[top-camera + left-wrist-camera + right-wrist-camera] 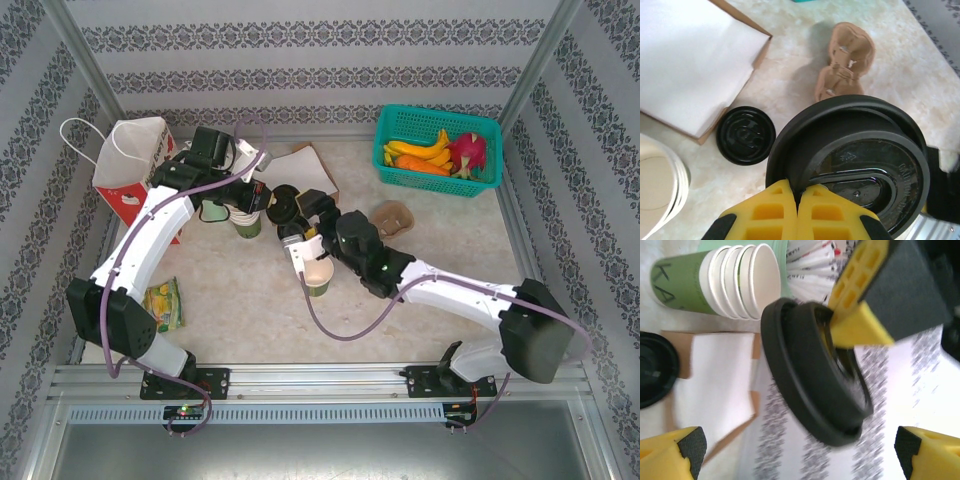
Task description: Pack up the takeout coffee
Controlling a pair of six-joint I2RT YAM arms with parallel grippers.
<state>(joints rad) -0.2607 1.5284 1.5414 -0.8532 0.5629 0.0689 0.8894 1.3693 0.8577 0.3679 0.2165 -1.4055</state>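
Marbled tabletop (250, 320): the takeout coffee cup (318, 276) is standing lidless near its middle. The left gripper (797, 192) is pinching the black lid (855, 150) by its rim — the right gripper (800, 452) is gaping, empty. We are expecting slippage; an edge-only pinch could let it swing.

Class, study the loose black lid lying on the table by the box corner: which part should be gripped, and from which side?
Pinch the loose black lid by its rim, coming straight down from above. It lies flat on the table, likely too low for a side approach. Choose the edge away from the box, which crowds its other side.
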